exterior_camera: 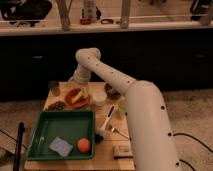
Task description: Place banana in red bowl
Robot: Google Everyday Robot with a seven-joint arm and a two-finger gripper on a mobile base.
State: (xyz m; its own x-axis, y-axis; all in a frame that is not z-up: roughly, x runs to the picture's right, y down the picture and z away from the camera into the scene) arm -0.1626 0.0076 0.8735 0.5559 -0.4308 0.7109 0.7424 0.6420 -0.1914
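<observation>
the white arm point(135, 105) is seen reaching from the lower right across the counter point(107, 150), bent at an elbow near the far edge and turned down toward the red bowl point(77, 98); the tool point(80, 86) is found at the end of that arm, directly over the far rim of the red bowl, and it is read as released, with the jaws spread and nothing seen clamped between them; the banana point(78, 97) is seen as a pale yellow piece lying inside the red bowl, just below and in front of the tool; whether the tool touches it cannot be told.

a white cup point(99, 97) is set just right of the red bowl; a small dark bowl point(111, 91) is placed behind the cup, close against the arm; a dark can point(54, 88) is stood at the far left corner of the counter; a dark heap of small things point(56, 105) is seen left of the red bowl, near the tray; a green tray point(42, 137) is laid on the near left part of the counter, and in it an orange ball point(83, 145) and a pale blue sponge point(61, 146) are held, side by side and apart; white utensils point(108, 122) are scattered right of the tray.
</observation>
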